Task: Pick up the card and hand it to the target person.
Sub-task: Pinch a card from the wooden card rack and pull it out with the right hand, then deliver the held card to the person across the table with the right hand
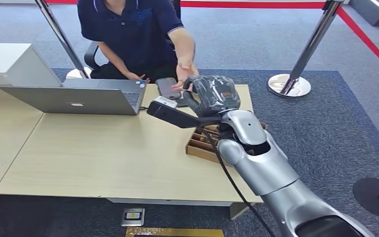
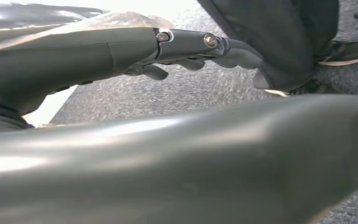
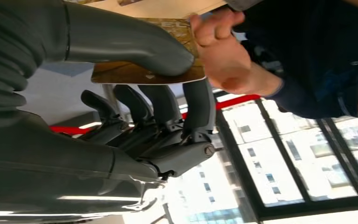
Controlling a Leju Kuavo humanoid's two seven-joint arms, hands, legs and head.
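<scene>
A golden-brown card [image 3: 135,72] is pinched between the thick thumb and dark fingers of my right hand [image 3: 168,70]. The person's hand [image 3: 221,51] is open beside the card's far edge, not yet gripping it. In the head view my right hand [image 1: 213,94], wrapped in clear plastic, reaches across the table to the person's hand [image 1: 185,73]; the seated person [image 1: 133,29] wears a dark blue shirt. My left hand [image 2: 191,51] hangs over grey carpet with fingers stretched out, holding nothing.
An open laptop [image 1: 76,100] sits on the wooden table [image 1: 103,158] before the person. A dark flat rectangle [image 1: 166,88] lies under the person's fingers. A wooden compartment box [image 1: 201,144] sits under my forearm. Stanchion posts [image 1: 290,85] stand behind.
</scene>
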